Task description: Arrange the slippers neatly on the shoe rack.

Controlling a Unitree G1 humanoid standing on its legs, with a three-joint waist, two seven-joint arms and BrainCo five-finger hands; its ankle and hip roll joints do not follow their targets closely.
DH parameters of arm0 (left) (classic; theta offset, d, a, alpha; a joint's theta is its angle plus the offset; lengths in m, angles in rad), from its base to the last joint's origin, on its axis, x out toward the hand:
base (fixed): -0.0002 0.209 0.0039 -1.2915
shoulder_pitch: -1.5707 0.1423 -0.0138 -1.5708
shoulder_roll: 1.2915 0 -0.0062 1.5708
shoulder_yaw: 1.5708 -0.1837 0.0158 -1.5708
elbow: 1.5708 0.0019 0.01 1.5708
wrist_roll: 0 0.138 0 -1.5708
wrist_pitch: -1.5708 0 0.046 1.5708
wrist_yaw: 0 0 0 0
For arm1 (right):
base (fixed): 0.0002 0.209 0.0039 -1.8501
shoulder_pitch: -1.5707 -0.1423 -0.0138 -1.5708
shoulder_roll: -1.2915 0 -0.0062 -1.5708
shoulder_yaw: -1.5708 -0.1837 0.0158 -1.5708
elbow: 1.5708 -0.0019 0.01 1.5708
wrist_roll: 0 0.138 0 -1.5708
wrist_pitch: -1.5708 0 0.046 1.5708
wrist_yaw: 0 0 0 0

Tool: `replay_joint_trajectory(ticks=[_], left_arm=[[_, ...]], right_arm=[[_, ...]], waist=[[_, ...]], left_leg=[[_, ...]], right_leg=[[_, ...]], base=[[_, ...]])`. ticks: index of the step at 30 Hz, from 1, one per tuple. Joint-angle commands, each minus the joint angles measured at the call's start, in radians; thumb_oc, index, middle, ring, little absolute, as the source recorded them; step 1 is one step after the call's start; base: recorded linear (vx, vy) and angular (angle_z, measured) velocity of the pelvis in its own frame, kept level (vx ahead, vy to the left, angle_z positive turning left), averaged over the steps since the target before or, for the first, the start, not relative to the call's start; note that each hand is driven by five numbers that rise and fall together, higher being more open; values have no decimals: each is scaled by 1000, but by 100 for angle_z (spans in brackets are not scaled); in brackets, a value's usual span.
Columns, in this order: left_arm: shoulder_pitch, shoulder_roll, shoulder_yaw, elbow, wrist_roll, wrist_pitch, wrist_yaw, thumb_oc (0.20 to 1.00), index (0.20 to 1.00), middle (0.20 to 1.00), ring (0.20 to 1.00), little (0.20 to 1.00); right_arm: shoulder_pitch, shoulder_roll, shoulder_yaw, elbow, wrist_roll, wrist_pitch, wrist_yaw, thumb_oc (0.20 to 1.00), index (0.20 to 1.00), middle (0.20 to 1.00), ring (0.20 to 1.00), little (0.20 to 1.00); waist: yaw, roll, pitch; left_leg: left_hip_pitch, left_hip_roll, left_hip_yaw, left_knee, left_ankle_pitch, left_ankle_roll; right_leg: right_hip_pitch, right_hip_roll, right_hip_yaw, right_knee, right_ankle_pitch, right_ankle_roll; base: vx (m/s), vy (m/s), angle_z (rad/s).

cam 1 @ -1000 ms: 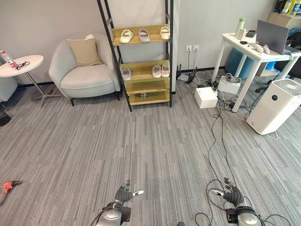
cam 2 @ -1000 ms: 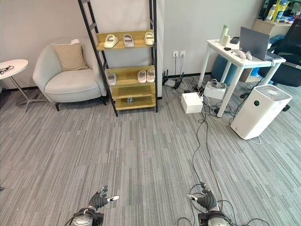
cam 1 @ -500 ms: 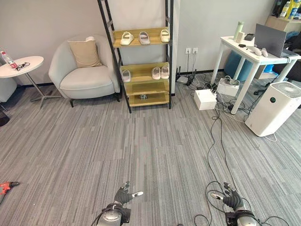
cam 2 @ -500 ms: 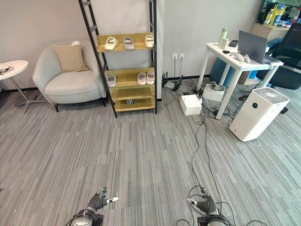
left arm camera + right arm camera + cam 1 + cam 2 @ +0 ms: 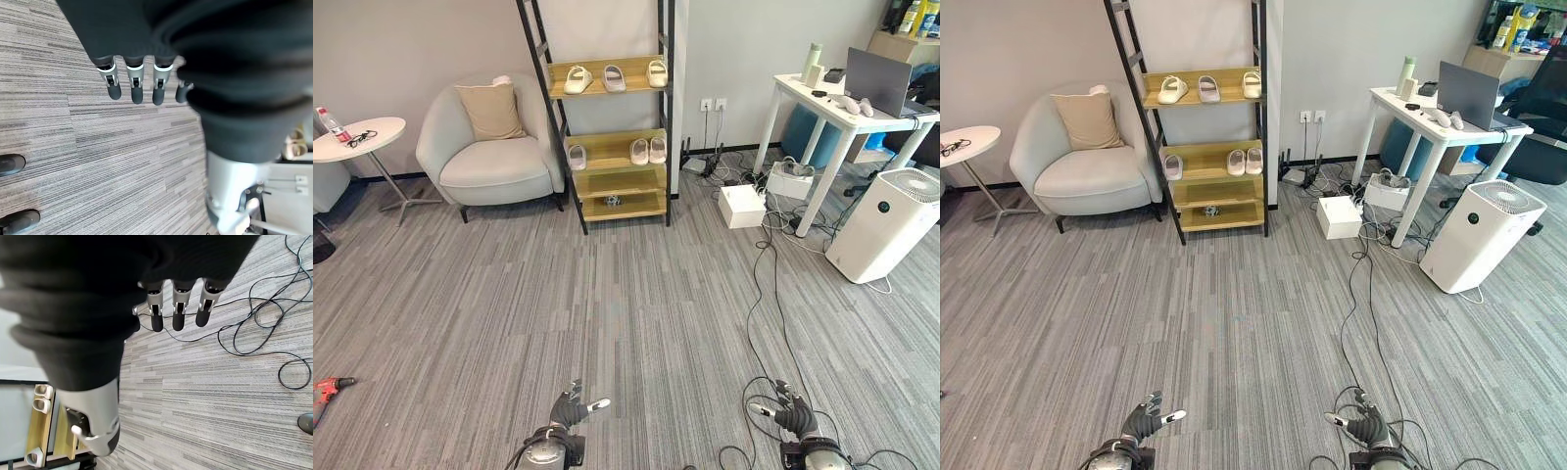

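The shoe rack (image 5: 612, 139) with wooden shelves stands far ahead against the wall. On its top shelf lie a cream slipper (image 5: 576, 78), a pinkish slipper (image 5: 614, 76) and another cream slipper (image 5: 657, 72). The middle shelf holds a single white slipper (image 5: 576, 157) at the left and a pale pink pair (image 5: 648, 150) at the right. My left hand (image 5: 570, 411) and right hand (image 5: 793, 416) hang low over the carpet, far from the rack. Both are open and hold nothing, with straight fingers (image 5: 134, 88) and fingers (image 5: 176, 313) in the wrist views.
A grey armchair (image 5: 489, 147) with a cushion and a round side table (image 5: 357, 137) stand left of the rack. To the right are a white desk (image 5: 842, 110), an air purifier (image 5: 886, 225), a white box (image 5: 741, 206) and floor cables (image 5: 769, 284). A red tool (image 5: 328, 387) lies at the left.
The whole picture has shifted a little, so the camera moved. Both hands show slightly lower in the picture and remain open and empty.
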Motion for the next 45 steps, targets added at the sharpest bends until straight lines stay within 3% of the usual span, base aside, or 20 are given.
replay_joint_trajectory(ticks=[1, 5, 7, 8, 13, 18, 21, 26, 28, 29, 30, 31, 32, 33, 35, 36, 40, 41, 42, 45], left_arm=[[-94, 1, -6, -7, -13, -45, 12, 1000, 1000, 1000, 1000, 1000], [-103, 5, -17, -21, -13, -46, 14, 1000, 1000, 1000, 1000, 1000], [-112, 13, -31, -36, -9, -43, 11, 1000, 1000, 1000, 1000, 1000], [-112, 13, -30, -36, -9, -43, 11, 1000, 1000, 1000, 1000, 1000], [-125, 22, -11, -47, -31, -50, 22, 1000, 1000, 1000, 1000, 1000], [-134, 16, 15, -34, -70, -59, 34, 1000, 1000, 1000, 1000, 1000], [-162, 7, 35, -9, -93, -57, 47, 1000, 1000, 1000, 1000, 1000], [-143, -8, 36, 5, -107, -60, 34, 1000, 1000, 1000, 1000, 1000], [-138, -28, 31, 20, -130, -60, 30, 1000, 1000, 1000, 1000, 1000], [-138, -28, 31, 20, -130, -60, 30, 1000, 1000, 1000, 1000, 1000], [-135, -39, 34, 11, -153, -66, 34, 1000, 1000, 1000, 1000, 1000], [-134, -41, 35, -1, -166, -73, 38, 1000, 1000, 1000, 1000, 1000], [-134, -40, 35, -1, -166, -73, 38, 1000, 1000, 1000, 1000, 1000], [-134, -41, 39, -22, -198, -79, 40, 1000, 1000, 1000, 1000, 1000], [-135, -42, 40, -27, -208, -79, 41, 1000, 1000, 1000, 1000, 1000], [-134, -43, 38, -38, -220, -79, 40, 1000, 1000, 1000, 1000, 1000], [-125, -42, 30, -47, -205, -75, 45, 1000, 1000, 1000, 1000, 1000], [-123, -46, 24, -44, -193, -72, 48, 1000, 1000, 1000, 1000, 1000], [-122, -44, 21, -58, -191, -70, 49, 1000, 1000, 1000, 1000, 1000], [-126, -43, 20, -57, -178, -66, 53, 1000, 1000, 1000, 1000, 1000]], right_arm=[[-70, -4, 14, -36, 11, -46, 0, 1000, 1000, 1000, 1000, 1000], [-89, -6, 22, -40, 9, -44, -1, 1000, 1000, 1000, 1000, 1000], [-106, -7, 29, -41, 0, -40, -4, 1000, 1000, 1000, 1000, 1000], [-107, -7, 29, -40, 0, -40, -4, 1000, 1000, 1000, 1000, 1000], [-137, 10, 52, -49, -5, -37, 0, 1000, 1000, 1000, 1000, 1000], [-135, 6, 45, -30, 5, -40, 0, 1000, 1000, 1000, 1000, 1000], [-124, 4, 52, -18, 4, -37, -9, 1000, 1000, 1000, 1000, 1000], [-70, -7, 36, -29, 13, -37, 10, 1000, 1000, 1000, 1000, 1000], [-50, -25, 21, -28, 33, -46, 21, 1000, 1000, 1000, 1000, 1000], [-50, -25, 21, -28, 33, -46, 21, 1000, 1000, 1000, 1000, 1000], [-40, -36, 16, -48, 45, -46, 27, 1000, 1000, 1000, 1000, 1000], [-34, -42, 11, -56, 48, -50, 29, 1000, 1000, 1000, 1000, 1000], [-34, -42, 11, -56, 48, -50, 29, 1000, 1000, 1000, 1000, 1000], [-27, -48, 3, -59, 49, -49, 27, 1000, 1000, 1000, 1000, 1000], [-27, -49, 1, -57, 52, -48, 25, 1000, 1000, 1000, 1000, 1000], [-24, -54, -6, -69, 58, -46, 21, 1000, 1000, 1000, 1000, 1000], [-21, -57, -8, -72, 52, -49, 17, 1000, 1000, 1000, 1000, 1000], [-23, -57, -2, -75, 43, -48, 13, 1000, 1000, 1000, 1000, 1000], [-25, -59, 2, -74, 37, -47, 12, 1000, 1000, 1000, 1000, 1000], [-27, -57, 6, -72, 28, -43, 4, 1000, 1000, 1000, 1000, 1000]], waist=[[0, -45, 22], [2, -49, 31], [0, -52, 55], [0, -52, 54], [-1, -50, 110], [-20, -57, 128], [-55, -70, 129], [-85, -48, 77], [-97, -30, 63], [-97, -30, 63], [-93, -28, 69], [-85, -34, 77], [-85, -34, 78], [-74, -47, 91], [-66, -54, 97], [-45, -75, 108], [-23, -76, 112], [-13, -62, 108], [-7, -56, 110], [6, -51, 112]], left_leg=[[-25, 19, -47, -1, -54, -27], [-45, 10, -50, 12, -60, -13], [-70, -4, -57, 35, -72, 10], [-72, -4, -56, 36, -72, 10], [-62, -9, -37, 44, -96, 34], [2, -18, -56, 18, -123, 28], [72, -32, -99, -1, -163, 13], [113, -4, -116, 30, -198, -15], [79, 15, -117, 145, -145, -57], [79, 15, -117, 145, -145, -57], [32, 7, -116, 294, -62, -95], [-2, 0, -113, 363, -30, -105], [-3, 0, -114, 366, -32, -105], [-58, 8, -83, 456, 10, -112], [-90, 10, -63, 476, 8, -106], [-192, 0, -34, 467, -23, -84], [-267, -6, -25, 365, -51, -67], [-305, 20, -20, 235, 1, -71], [-312, 28, -22, 190, 32, -72], [-340, 41, -9, 75, 76, -79]], right_leg=[[15, -71, 31, 1, -126, 80], [-17, -80, 41, 44, -134, 85], [-95, -83, 57, 185, -163, 99], [-99, -83, 58, 189, -165, 99], [-284, -88, 44, 477, -87, 141], [-375, -33, 22, 409, -77, 128], [-409, 7, -30, 240, -31, 115], [-355, 28, -3, 241, -73, 69], [-305, 34, -9, 231, -100, 43], [-305, 34, -9, 231, -100, 43], [-260, 32, -9, 220, -111, 26], [-236, 26, -1, 210, -116, 19], [-236, 27, -1, 209, -115, 19], [-192, 16, 8, 199, -134, 3], [-173, 8, 15, 195, -142, -1], [-127, -17, 31, 178, -155, -5], [-68, -25, 51, 164, -184, 4], [-33, -15, 59, 154, -207, 8], [-10, -13, 65, 149, -218, 9], [33, -13, 81, 142, -245, 11]], base=[[33, 98, -3], [4, 91, -2], [-13, 148, 0], [-30, 167, 0], [15, 100, -14], [188, -5, -8], [261, -81, 8], [398, -161, 62], [310, -152, 17], [265, -154, -5], [244, -160, -10], [243, -159, -8], [231, -157, -19], [238, -153, -25], [243, -137, -20], [278, -87, 0], [311, -25, -24], [353, 30, 1], [353, 29, -6], [308, 36, -19]])
